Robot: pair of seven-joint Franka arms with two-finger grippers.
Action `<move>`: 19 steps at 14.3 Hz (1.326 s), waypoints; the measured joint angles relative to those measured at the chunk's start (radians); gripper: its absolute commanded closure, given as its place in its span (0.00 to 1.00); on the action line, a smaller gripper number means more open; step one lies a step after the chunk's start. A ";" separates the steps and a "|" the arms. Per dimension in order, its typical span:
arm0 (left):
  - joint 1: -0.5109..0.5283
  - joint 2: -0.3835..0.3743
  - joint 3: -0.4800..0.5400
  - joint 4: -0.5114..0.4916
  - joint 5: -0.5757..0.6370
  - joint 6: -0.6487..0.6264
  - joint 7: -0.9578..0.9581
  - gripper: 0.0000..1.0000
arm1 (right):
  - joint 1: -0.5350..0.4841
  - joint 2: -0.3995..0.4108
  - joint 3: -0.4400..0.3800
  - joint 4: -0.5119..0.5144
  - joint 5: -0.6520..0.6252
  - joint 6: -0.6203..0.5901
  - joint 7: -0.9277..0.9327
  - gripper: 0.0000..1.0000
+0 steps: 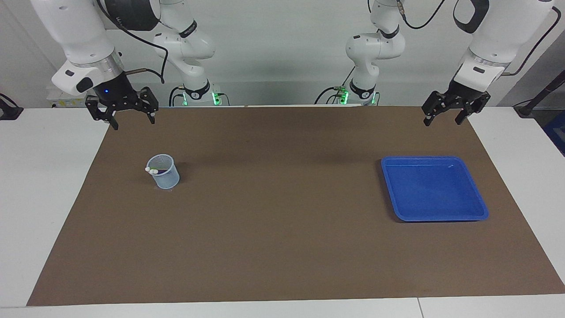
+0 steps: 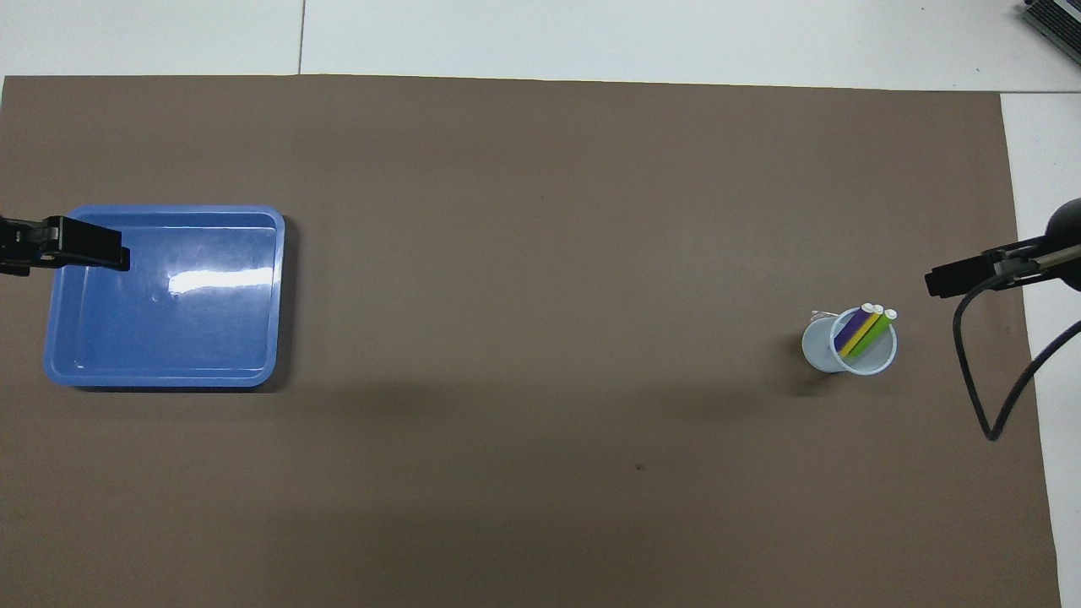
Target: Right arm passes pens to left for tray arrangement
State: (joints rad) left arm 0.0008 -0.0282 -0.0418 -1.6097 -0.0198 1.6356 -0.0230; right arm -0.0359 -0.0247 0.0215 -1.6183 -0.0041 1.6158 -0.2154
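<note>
Covering most of the white table (image 1: 44, 198) is a matte brown mat (image 1: 282, 229) with straight cut edges; a plain pale wall (image 1: 282, 53) closes the room at the robots' end. Both arms wait, raised at the mat's two robot-side corners. The right gripper (image 1: 131, 119), black, with a cable at its wrist, hangs with its fingers spread apart and empty. A small pale-blue mesh cup (image 2: 849, 350), round and tapered, stands on the mat toward the table's middle from that gripper. The three pens (image 2: 863, 331) lean together in it, purple, yellow and green side by side, pale ends up at the rim; in the facing view only those ends show clearly. The left gripper (image 1: 445, 118) likewise hangs with fingers apart, holding nothing. The tray (image 1: 435, 212), glossy blue plastic with rounded corners and a raised rim, lies flat on the mat close to that gripper, seemingly with nothing in it.
</note>
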 measured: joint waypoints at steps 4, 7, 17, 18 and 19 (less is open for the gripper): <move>0.000 0.000 0.000 0.000 0.000 0.000 0.000 0.00 | 0.000 0.000 0.000 0.000 0.000 0.000 0.000 0.00; 0.000 0.000 0.000 0.000 0.000 0.000 0.000 0.00 | 0.000 0.000 -0.002 0.000 0.000 0.000 0.000 0.00; 0.000 0.000 0.000 0.000 0.000 0.000 0.000 0.00 | -0.001 0.000 -0.008 -0.001 0.000 -0.033 0.000 0.00; 0.000 0.000 0.000 0.000 0.000 0.000 0.000 0.00 | -0.001 0.000 -0.008 -0.001 0.000 -0.041 0.000 0.00; 0.000 0.000 0.000 0.000 0.000 0.000 0.000 0.00 | 0.000 0.000 -0.007 -0.001 0.000 -0.046 0.000 0.00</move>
State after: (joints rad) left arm 0.0008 -0.0282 -0.0418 -1.6097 -0.0198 1.6356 -0.0230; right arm -0.0363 -0.0245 0.0146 -1.6190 -0.0041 1.5698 -0.2154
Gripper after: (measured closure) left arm 0.000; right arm 0.000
